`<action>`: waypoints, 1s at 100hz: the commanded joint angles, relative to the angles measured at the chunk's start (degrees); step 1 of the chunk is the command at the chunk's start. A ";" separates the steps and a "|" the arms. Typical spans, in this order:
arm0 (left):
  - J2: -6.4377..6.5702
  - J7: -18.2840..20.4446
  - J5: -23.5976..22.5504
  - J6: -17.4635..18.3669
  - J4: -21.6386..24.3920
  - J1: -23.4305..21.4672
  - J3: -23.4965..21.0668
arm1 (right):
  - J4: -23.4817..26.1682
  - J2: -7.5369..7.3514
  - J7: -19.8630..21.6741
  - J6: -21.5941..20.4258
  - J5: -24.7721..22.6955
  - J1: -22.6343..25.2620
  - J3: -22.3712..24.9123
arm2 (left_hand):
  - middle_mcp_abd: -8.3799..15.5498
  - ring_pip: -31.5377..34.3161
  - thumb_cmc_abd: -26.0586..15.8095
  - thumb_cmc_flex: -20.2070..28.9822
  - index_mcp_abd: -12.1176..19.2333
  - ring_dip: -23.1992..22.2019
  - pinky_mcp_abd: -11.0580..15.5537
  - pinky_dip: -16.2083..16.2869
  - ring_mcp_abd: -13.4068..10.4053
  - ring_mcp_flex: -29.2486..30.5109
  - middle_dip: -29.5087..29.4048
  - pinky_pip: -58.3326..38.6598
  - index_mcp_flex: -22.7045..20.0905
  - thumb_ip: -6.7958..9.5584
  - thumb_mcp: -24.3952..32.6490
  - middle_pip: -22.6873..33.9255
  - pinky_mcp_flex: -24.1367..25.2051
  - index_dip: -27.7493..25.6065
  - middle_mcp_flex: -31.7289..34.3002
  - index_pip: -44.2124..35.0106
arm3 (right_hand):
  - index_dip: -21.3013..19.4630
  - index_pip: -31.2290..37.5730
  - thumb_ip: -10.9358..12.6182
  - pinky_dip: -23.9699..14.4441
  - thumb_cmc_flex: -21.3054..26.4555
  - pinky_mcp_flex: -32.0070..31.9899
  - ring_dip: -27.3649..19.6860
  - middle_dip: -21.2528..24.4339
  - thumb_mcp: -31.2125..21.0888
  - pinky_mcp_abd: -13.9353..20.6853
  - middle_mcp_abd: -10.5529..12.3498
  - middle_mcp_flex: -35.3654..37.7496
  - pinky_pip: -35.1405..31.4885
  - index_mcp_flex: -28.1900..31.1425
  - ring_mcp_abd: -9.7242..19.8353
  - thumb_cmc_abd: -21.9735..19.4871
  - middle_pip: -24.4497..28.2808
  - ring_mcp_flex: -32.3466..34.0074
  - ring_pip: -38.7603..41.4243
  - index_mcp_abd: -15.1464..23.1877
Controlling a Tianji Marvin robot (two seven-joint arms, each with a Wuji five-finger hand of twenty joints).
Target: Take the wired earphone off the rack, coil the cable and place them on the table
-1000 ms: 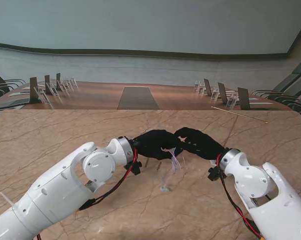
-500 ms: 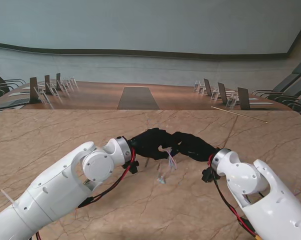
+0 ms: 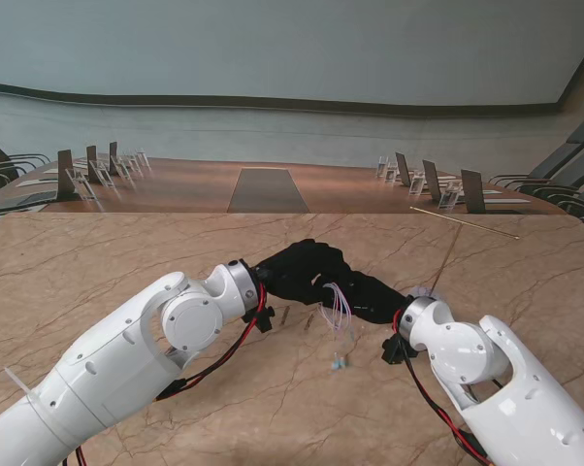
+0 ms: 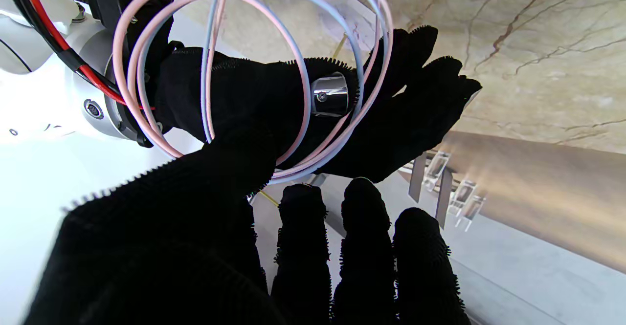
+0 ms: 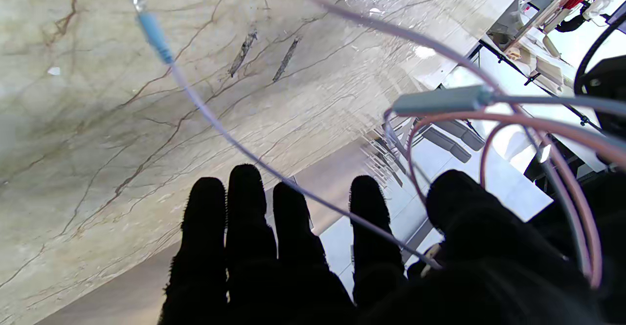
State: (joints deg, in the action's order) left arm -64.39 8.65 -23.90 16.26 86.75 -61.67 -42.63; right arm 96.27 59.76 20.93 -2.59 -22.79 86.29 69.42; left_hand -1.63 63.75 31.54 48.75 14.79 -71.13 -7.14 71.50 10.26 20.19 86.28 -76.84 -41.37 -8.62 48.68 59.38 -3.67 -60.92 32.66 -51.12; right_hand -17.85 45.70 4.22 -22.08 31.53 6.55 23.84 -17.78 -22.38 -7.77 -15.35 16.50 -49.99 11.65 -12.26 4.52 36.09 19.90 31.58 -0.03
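The earphone cable (image 3: 338,309) is pink and pale blue and hangs in several loops where my two black-gloved hands meet over the marble table (image 3: 127,262). My left hand (image 3: 307,267) pinches the top of the coil (image 4: 303,119) with thumb and forefinger, its other fingers (image 4: 362,247) straight. My right hand (image 3: 372,296) lies just behind the loops, farther from me. The cable's tail (image 5: 234,141) runs out from beside its thumb to the blue plug (image 5: 154,32), which dangles just over the table (image 3: 340,364). An inline remote (image 5: 440,101) sits on one loop. The rack stands at the right, behind my right hand.
Two short dark marks (image 3: 297,317) lie on the marble just left of the plug. The rack's thin top bar is held up over the table by its pole. Beyond the far edge stands a long conference table (image 3: 268,189) with chairs and name stands.
My right hand has drawn back toward me and swung left, under the left hand. The loops have grown longer and the plug has dropped lower, nearer to me.
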 commanded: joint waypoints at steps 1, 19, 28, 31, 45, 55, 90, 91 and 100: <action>-0.29 0.19 0.41 0.40 0.32 -0.14 0.04 | 0.15 0.32 -0.35 0.05 -0.32 0.53 0.02 | 1.98 0.02 -1.51 -0.40 -0.64 -1.72 1.12 -0.18 -1.25 0.72 1.47 -0.72 0.21 1.46 0.32 -0.48 -0.60 -0.98 -0.05 -0.38 | 0.69 1.19 0.45 -0.97 1.88 -0.76 0.03 -0.71 0.97 0.42 0.52 -1.06 -1.91 -0.89 0.47 1.68 1.54 -0.66 1.27 0.92; -0.12 0.79 0.80 0.39 0.65 -0.37 -0.05 | -0.06 0.11 0.54 -0.53 0.12 1.19 1.19 | 2.00 1.18 -2.95 0.42 -1.31 -1.99 0.24 0.06 -0.73 2.97 1.38 -1.81 1.72 1.46 -1.45 0.50 -2.32 -2.65 2.51 -0.86 | 0.89 1.10 0.40 -0.73 1.32 -1.76 -0.13 -0.57 1.03 1.10 0.96 -2.47 -1.25 -2.49 1.04 0.96 1.19 -1.89 0.78 1.45; 0.02 1.09 0.71 0.40 0.74 -0.48 -0.27 | 0.38 -0.06 1.14 -0.97 0.09 2.10 2.40 | 2.12 1.37 -3.72 0.96 -1.73 -1.98 0.25 0.09 -0.72 3.41 1.35 -1.87 2.61 1.50 -2.57 0.71 -2.58 -3.49 2.98 -1.27 | 1.12 0.71 0.11 -0.53 0.23 -2.46 -0.31 -0.35 1.72 1.34 1.25 -3.41 -0.53 -3.79 1.40 0.93 0.71 -2.73 0.21 1.78; 0.08 1.23 0.64 0.48 0.73 -0.47 -0.34 | 0.52 -0.08 1.16 -1.15 -0.09 2.40 2.75 | 2.18 1.43 -3.86 1.01 -1.82 -1.98 0.27 0.08 -0.81 3.51 1.38 -1.87 2.79 1.51 -2.70 0.77 -2.62 -3.57 3.06 -1.31 | 1.18 0.62 0.11 -0.47 0.25 -2.59 -0.35 -0.30 1.71 1.38 1.30 -3.59 -0.32 -4.08 1.46 0.91 0.61 -2.78 0.09 1.80; 0.14 1.55 1.09 0.72 0.75 -0.52 -0.54 | 0.91 -0.21 1.34 -1.78 -0.99 3.30 4.04 | 2.15 2.06 -4.06 1.45 -2.24 -2.09 -0.20 0.24 -0.41 4.55 1.33 -2.25 2.93 1.57 -3.21 1.47 -3.20 -3.76 4.57 -1.56 | 1.23 0.83 0.59 -0.47 1.25 -2.52 -0.34 -0.26 0.84 1.54 1.54 -3.66 0.11 -4.29 1.71 0.87 0.68 -2.70 -0.15 2.09; 0.23 1.74 1.07 1.09 0.80 -0.50 -0.59 | 0.93 -0.24 1.39 -1.78 -1.34 3.74 4.75 | 2.37 2.25 -4.35 1.66 -2.52 -2.03 -0.28 0.26 -0.45 5.07 1.21 -2.38 3.31 1.56 -3.54 1.75 -3.66 -4.05 5.32 -1.79 | 1.20 1.02 1.32 -0.53 1.82 -2.52 -0.31 -0.24 -0.02 1.66 1.68 -3.82 0.36 -4.47 1.85 0.82 0.71 -2.72 -0.30 2.07; 0.38 2.44 1.96 1.67 1.76 -0.59 -0.76 | -1.11 0.15 -0.84 -0.63 -3.36 2.99 4.38 | 2.30 2.61 -4.90 2.13 -2.45 -1.84 -0.71 0.19 -0.14 6.16 0.86 -2.66 3.82 1.65 -4.64 1.87 -4.53 -4.48 6.55 -2.09 | 2.50 -1.52 4.75 -2.05 4.17 -1.15 1.18 -1.26 -5.69 1.51 1.73 -4.52 -0.14 -7.12 2.11 3.99 3.81 -1.34 2.24 5.19; 0.38 2.47 1.99 1.67 1.78 -0.56 -0.73 | -1.18 0.16 -0.86 -0.61 -3.43 2.94 4.33 | 2.29 2.61 -4.93 2.13 -2.40 -1.83 -0.73 0.19 -0.13 6.15 0.86 -2.66 3.82 1.66 -4.65 1.85 -4.54 -4.48 6.54 -2.08 | 2.54 -1.64 4.71 -2.09 4.16 -1.09 1.22 -1.30 -5.70 1.49 1.77 -4.50 -0.20 -7.13 2.13 4.03 3.90 -1.25 2.33 5.25; 0.36 2.68 2.30 1.68 1.86 -0.28 -0.49 | -1.61 0.20 -1.04 -0.38 -3.57 2.57 3.76 | 2.29 2.58 -4.98 2.12 -2.29 -1.81 -0.71 0.15 -0.12 6.09 0.87 -2.63 3.88 1.71 -4.81 1.77 -4.47 -4.58 6.38 -2.05 | 3.18 -4.52 3.66 -2.53 3.85 -1.00 1.72 -1.65 -5.77 1.36 1.76 -4.82 -0.83 -7.11 2.15 4.92 5.00 -1.09 3.31 5.88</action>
State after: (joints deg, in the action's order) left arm -63.86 11.05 -21.85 17.75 88.01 -62.04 -43.32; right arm 94.85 59.65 19.91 -3.33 -26.23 88.96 73.59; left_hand -1.00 65.20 28.37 50.10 12.97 -71.38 -7.75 71.24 10.26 25.55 86.29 -77.50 -38.24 -8.39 45.38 59.88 -8.00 -63.87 38.06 -51.12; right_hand -16.16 43.04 7.32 -22.88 34.39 5.22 24.64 -18.44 -27.20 -7.50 -14.51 13.23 -50.00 6.16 -11.12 6.98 39.30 18.74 33.07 3.71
